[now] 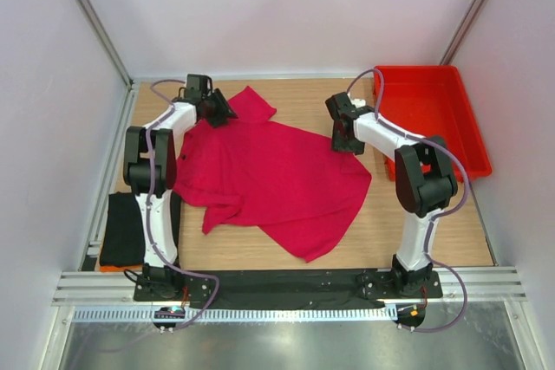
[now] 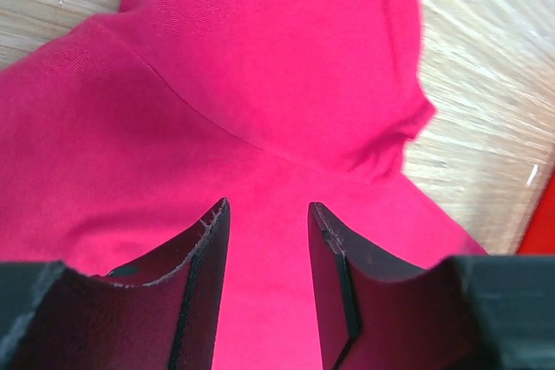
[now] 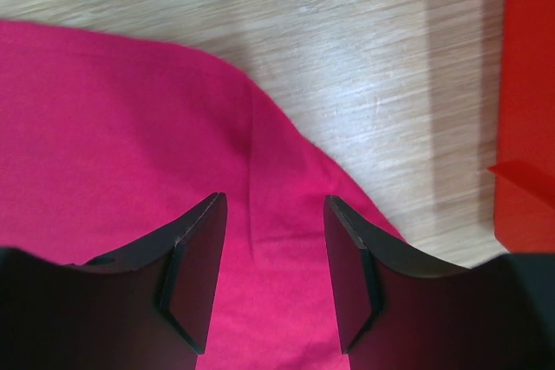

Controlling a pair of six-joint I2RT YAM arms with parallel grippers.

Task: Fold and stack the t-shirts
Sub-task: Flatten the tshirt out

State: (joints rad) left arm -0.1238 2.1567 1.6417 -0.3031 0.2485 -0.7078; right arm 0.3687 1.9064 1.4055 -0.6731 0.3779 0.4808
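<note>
Wide wooden counter (image 1: 353, 212), and the crimson-pink t-shirt (image 1: 277, 179) lies spread across its middle, one sleeve pointing far, a hem corner reaching toward the near edge. The red tray (image 1: 429, 114) sits at the far right, near the shirt's right side. The black t-shirt (image 1: 121, 231) lies in a compact pile at the near left, beside the left arm. Left claw (image 2: 269, 240) hovers over the far-left sleeve seam, jaws apart, nothing pinched. Right claw (image 3: 273, 231) hangs above the shirt's far-right edge, jaws apart too, cloth below, not gripped
</note>
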